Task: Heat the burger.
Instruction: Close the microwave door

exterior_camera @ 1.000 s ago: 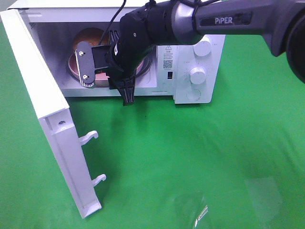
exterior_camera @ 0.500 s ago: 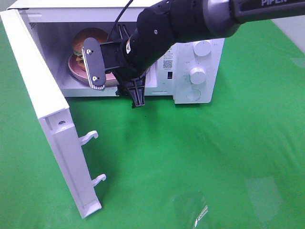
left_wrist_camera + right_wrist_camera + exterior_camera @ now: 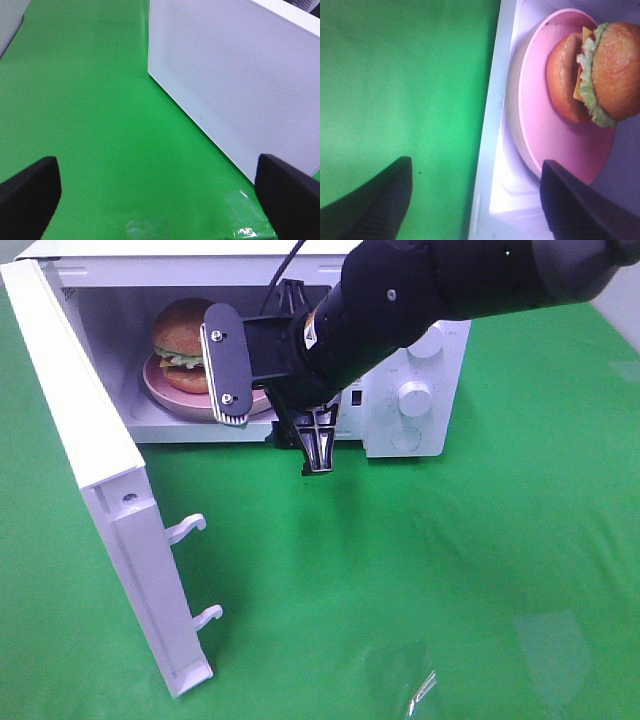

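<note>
Green cloth (image 3: 450, 570) covers the whole table. At twelve o'clock in the high view sits a white microwave (image 3: 452, 370), its door (image 3: 90, 440) swung out toward eight o'clock. Inside the cavity, toward the eleven o'clock side, the burger (image 3: 183, 335) stands upright on a pink plate (image 3: 160, 390). The right gripper (image 3: 270, 405) hangs just outside the opening, at the plate's three o'clock, jaws spread wide with nothing between them. The left gripper (image 3: 156, 165) shows only in its wrist view, over the cloth near the door's outer face, its fingers likewise wide apart and empty.
</note>
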`<state>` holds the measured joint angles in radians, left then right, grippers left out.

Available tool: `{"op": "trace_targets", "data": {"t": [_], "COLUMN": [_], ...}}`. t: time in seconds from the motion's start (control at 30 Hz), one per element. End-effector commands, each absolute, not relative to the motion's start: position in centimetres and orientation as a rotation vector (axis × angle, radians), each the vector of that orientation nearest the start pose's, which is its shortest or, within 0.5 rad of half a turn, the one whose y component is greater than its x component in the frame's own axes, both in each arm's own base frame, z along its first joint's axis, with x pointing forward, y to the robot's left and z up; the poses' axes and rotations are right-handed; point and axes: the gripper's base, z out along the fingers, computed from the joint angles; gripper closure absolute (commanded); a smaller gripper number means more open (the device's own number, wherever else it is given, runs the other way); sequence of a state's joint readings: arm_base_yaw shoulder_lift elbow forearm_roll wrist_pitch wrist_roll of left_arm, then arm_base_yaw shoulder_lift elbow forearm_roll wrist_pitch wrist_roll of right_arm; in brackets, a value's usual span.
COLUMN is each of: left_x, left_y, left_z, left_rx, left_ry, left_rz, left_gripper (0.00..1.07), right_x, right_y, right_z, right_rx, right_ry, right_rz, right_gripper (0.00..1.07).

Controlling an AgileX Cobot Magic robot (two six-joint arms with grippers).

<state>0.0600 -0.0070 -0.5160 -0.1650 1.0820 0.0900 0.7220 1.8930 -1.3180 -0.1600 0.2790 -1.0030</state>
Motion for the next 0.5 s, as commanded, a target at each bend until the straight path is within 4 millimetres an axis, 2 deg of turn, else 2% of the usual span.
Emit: {"op": "trace_targets", "data": {"t": [0.03,0.23,0.37,0.47,0.5], "left_x": [-1.0,-1.0,-1.0,-1.0,-1.0], "left_y": [-1.4,-1.4,-1.4,-1.4,-1.4], "left_z": [28.1,28.1,28.1,28.1,28.1], "left_rx": [0.04,0.04,0.04,0.04,0.04], "left_ry": [2.009,2.009,2.009,2.009,2.009], "left_rz": [-0.115,-0.115,-0.115,-0.115,-0.115], "left_gripper": [0.09,0.09,0.09,0.09,0.09], "right_x": [31.5,29.9,29.6,29.6,29.3], "right_y": [27.2,25.6,24.6,24.1,23.1], "right_z": [22.5,23.6,24.1,24.3,24.8], "right_rx": [-1.83,-1.684,-1.592,-1.562,-1.491], "right_ry": [1.448,1.649,1.782,1.816,1.898], "right_rz": [-0.239,-0.143,-0.102,-0.096,-0.076], "right_gripper": [0.38,0.37,0.35,0.34,0.33]}}
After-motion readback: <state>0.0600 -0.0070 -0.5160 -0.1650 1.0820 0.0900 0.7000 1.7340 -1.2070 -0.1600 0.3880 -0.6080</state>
